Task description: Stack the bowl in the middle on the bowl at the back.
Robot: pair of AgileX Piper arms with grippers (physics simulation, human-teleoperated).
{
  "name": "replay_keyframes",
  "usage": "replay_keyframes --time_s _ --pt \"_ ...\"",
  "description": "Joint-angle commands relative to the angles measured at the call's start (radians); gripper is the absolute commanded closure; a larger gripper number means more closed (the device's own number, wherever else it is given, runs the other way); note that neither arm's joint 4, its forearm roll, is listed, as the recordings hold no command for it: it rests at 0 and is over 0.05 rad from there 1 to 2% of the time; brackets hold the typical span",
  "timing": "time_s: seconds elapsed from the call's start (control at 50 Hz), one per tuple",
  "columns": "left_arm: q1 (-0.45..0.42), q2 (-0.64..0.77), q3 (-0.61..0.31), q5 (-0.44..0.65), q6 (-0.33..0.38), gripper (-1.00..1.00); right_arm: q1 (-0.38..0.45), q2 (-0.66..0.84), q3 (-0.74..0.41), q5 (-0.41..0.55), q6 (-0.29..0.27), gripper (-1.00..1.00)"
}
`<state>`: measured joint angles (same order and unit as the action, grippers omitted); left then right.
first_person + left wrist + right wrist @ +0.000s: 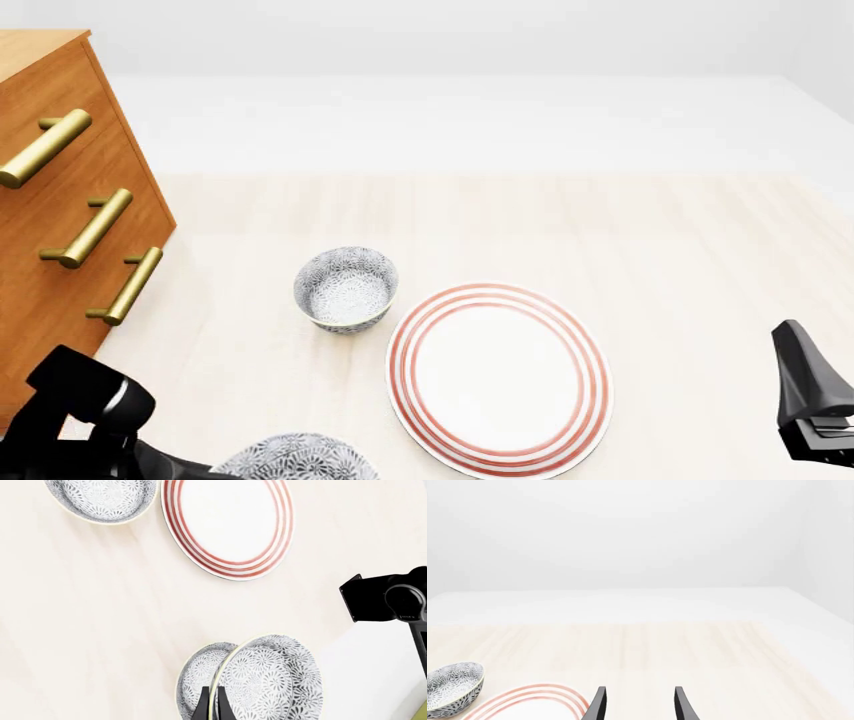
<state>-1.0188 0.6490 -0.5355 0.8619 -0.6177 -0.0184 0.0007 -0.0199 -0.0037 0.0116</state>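
Your left gripper [211,705] has the middle bowl [267,680] pinched by its rim, fingers closed with the wall between them, one inside and one outside. In the front view that bowl [296,456] sits at the near left edge of the frame, apparently lifted off the bench [667,240], though I can't confirm the gap. The back bowl [346,289] waits at the near side, upright, partly under the held bowl.

From here, bring it over the near bowl just beneath it. Keep the held bowl high enough to clear the target's rim, level it so the mouth faces up, and centre it over the back bowl before you lower. The plate is away from your path. Release only once the bowl is seated.

Your right gripper [637,705] hangs parted and empty at the near right, well clear.

Writing or brands: none readable anywhere, just floral speckle on the bowls, red rings on the plate, and plain brass handles on the drawers [67,220] at left.
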Motion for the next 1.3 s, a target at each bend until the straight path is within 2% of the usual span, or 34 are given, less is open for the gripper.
replay_keyframes --time_s 0.02,0.2,0.34,0.58,0.6,1.0,1.16,1.3 --pt "-0.022 0.007 0.074 -0.055 -0.022 1.00 -0.001 0.000 -0.002 0.000 -0.001 -1.00" --pt "-0.024 0.016 0.120 -0.096 -0.027 1.00 0.000 0.000 -0.001 -0.001 -0.001 -1.00" --pt "-0.048 0.054 0.173 -0.177 -0.048 1.00 -0.003 0.000 -0.001 -0.001 0.001 -1.00" --pt "-0.051 0.053 0.205 -0.185 -0.057 1.00 -0.003 0.000 0.001 0.000 0.003 -1.00" --pt "-0.051 0.057 0.207 -0.188 -0.055 -1.00 -0.003 0.000 0.001 0.000 0.002 -1.00" --pt "-0.059 0.063 0.199 -0.183 -0.054 -1.00 0.000 0.000 -0.001 0.000 0.000 -1.00" --pt "-0.016 -0.009 0.147 -0.084 -0.017 -1.00 0.000 0.000 -0.002 -0.001 -0.001 -1.00" --pt "0.053 -0.090 0.053 0.030 0.055 -1.00 0.000 0.000 -0.002 -0.002 -0.003 -1.00"
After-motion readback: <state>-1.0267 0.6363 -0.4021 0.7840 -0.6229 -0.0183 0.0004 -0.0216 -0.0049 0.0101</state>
